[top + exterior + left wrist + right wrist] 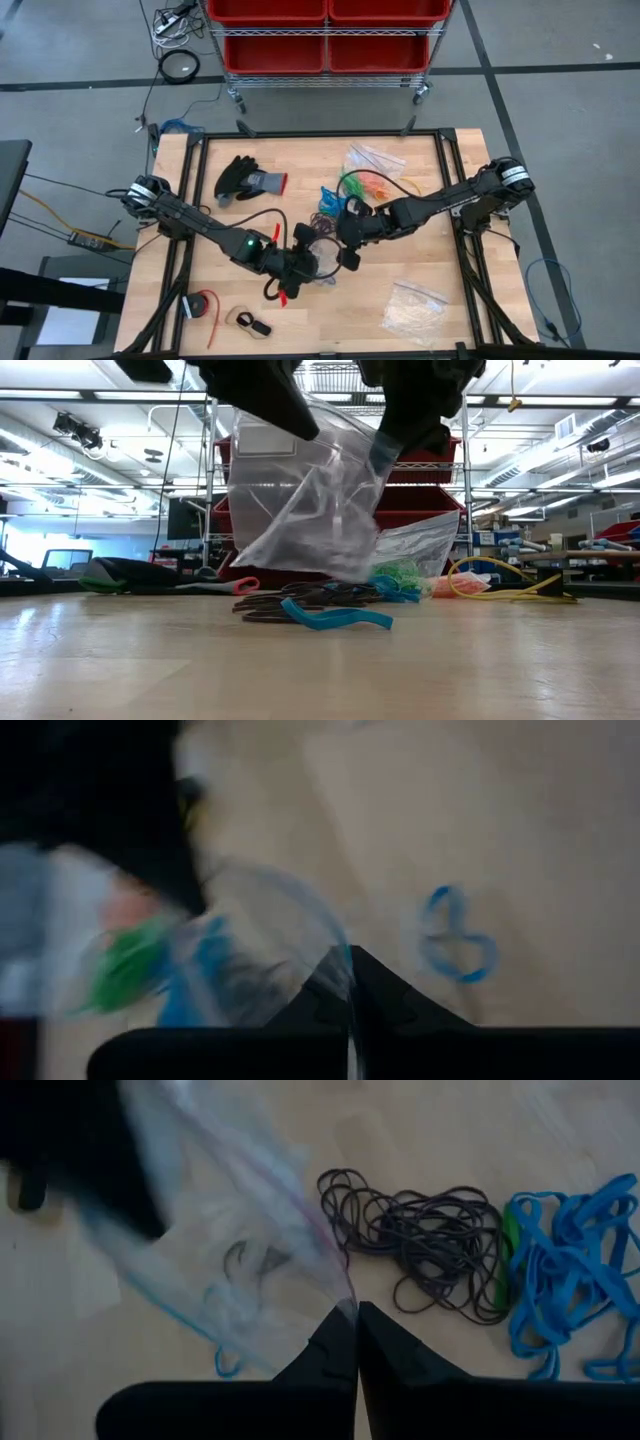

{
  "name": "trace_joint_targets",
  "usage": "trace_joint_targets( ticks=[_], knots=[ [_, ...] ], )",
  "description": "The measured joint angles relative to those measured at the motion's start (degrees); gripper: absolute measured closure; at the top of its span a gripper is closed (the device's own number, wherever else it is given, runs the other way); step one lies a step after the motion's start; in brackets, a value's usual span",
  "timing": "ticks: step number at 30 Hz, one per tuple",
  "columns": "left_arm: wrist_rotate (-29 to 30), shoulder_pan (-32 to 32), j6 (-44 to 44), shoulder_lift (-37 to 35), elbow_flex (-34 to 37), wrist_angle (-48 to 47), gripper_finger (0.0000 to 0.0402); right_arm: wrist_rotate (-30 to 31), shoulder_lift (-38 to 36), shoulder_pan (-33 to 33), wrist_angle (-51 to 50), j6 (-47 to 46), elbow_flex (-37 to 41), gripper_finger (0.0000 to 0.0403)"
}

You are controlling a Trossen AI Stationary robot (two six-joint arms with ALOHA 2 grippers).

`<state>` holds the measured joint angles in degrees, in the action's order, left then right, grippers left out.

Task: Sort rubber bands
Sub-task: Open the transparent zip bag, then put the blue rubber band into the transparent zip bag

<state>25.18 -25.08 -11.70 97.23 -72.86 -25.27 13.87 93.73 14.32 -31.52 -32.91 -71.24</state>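
clear plastic bag (310, 500), no bands inside, pinched by left fingers (350, 1005) and right fingers (357, 1342).

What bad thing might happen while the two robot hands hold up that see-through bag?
Both the left gripper and the right gripper pinch the thin clear bag above the table. If they pull apart, it might tear or slip free.

No bands seem to sit inside the bag.

The loose blue band lies under the bag and might get dragged.
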Motion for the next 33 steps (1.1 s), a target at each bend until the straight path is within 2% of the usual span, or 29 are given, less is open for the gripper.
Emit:
trace_joint_targets(
  ticks=[3,12,16,20,25,28,33],
  knots=[
    [-2.8,0.0,0.6,0.0,0.0,0.7,0.0392,0.0,0.0,-0.8,0.3,-1.2,0.0,0.0403],
    [-3.4,0.7,4.5,0.0,0.0,-0.3,0.0391,1.9,0.0,-1.0,5.2,1.0,0.0,0.0403],
    [-2.1,1.5,5.9,0.0,0.0,-0.2,0.0371,2.0,0.0,-0.6,8.5,3.2,0.0,0.0403],
    [0.5,1.8,7.4,0.0,0.0,0.2,0.0320,2.9,0.0,-0.4,8.9,4.1,0.0,0.0403],
    [1.5,1.8,9.4,0.0,0.0,0.9,0.0230,4.2,0.0,-0.2,8.5,4.1,0.0,0.0403],
    [4.5,1.5,9.6,-0.5,0.0,0.5,0.0181,6.5,0.0,0.1,6.9,4.1,0.0,0.0403],
    [8.7,-0.1,9.5,-4.1,0.0,-0.4,0.0138,12.6,0.0,0.3,0.7,3.0,0.0,0.0403]
  ],
)
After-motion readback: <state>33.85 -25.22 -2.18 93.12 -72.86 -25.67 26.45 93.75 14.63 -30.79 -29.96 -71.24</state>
